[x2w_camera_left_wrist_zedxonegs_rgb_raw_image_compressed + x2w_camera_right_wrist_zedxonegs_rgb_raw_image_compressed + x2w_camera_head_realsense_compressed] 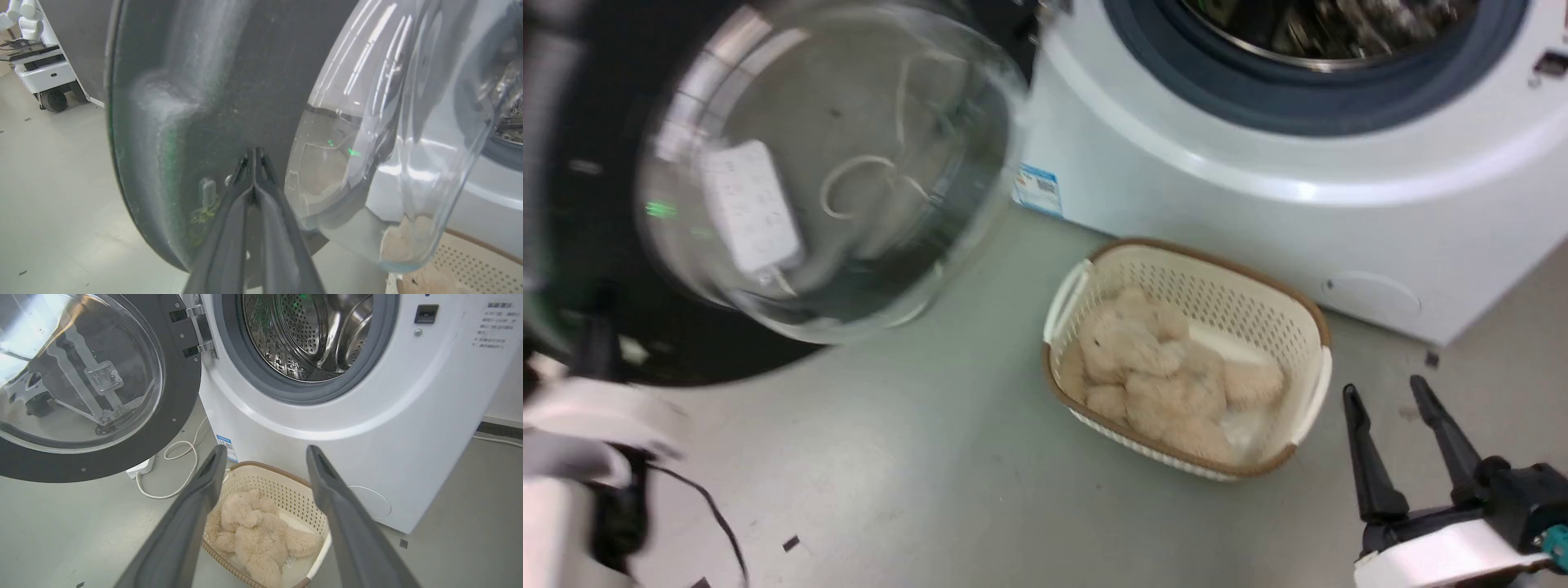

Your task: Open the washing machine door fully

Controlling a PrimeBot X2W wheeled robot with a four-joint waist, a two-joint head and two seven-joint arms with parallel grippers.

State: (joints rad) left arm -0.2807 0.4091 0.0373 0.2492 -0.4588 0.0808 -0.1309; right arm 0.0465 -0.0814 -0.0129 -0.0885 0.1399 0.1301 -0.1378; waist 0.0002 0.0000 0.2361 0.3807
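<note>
Head view: right pincer [1385, 387] wide, empty; left pincer [254, 152] closed against washing machine door [229, 73].

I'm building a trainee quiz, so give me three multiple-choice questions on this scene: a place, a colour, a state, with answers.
1. Where is the basket? A. On the floor before the washing machine. B. On top of it. C. Behind it.
2. What colour is the plush toy in it? A. Blue. B. Beige. C. Red.
3. How is the washing machine door? A. Shut. B. Lying on the floor. C. Swung open on its hinge.
Answers: 1 A, it stands on the floor at the machine's front; 2 B, its fur is pale beige; 3 C, the drum is uncovered.
</note>
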